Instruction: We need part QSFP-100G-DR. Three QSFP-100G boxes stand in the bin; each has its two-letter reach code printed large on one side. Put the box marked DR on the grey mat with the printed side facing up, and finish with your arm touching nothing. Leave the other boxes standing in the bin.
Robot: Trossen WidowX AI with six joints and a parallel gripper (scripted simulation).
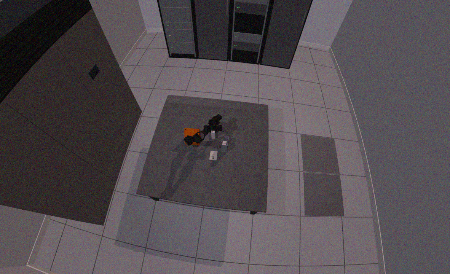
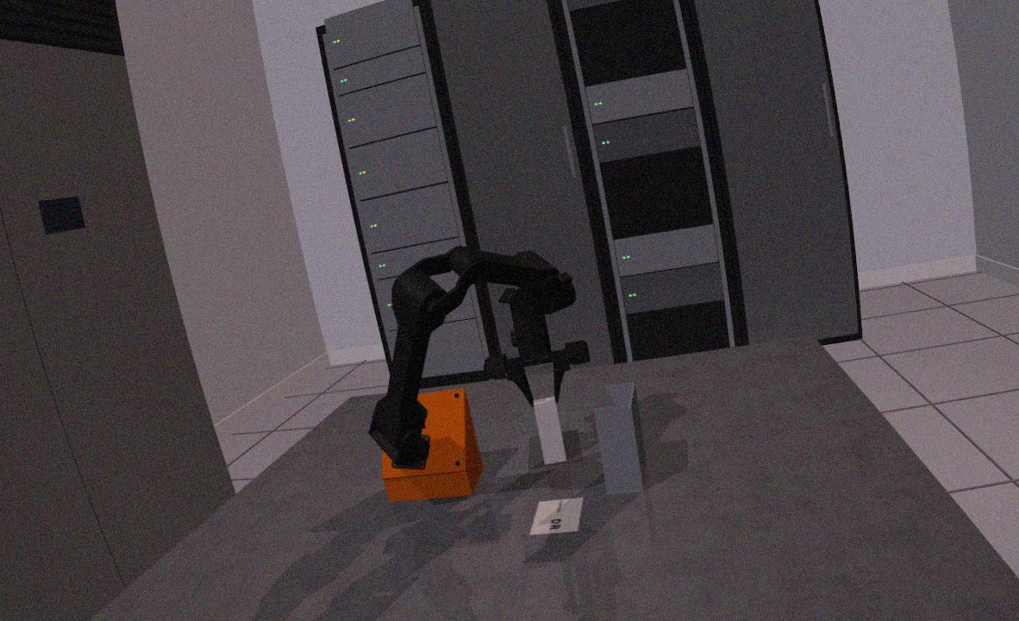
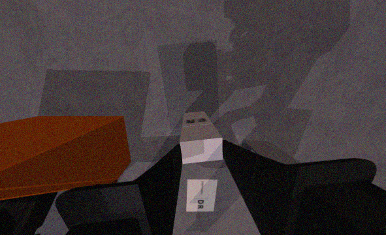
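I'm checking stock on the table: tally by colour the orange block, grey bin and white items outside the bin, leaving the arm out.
White: 2, an upright cardboard-like box marked ER and a flat-looking rectangular piece marked DR
Orange: 1, the block
Grey: 1, the tall bin
Total: 4

On the table, the block is set at the left, with the arm fixed on it. To its right, one standing box is held between the gripper's fingers, outside the bin. The bin is placed farther right and a bit nearer. Box tops can be seen in it. The flat card is laid nearer than both. Tall cupboards are lined up at the far side, behind the table.
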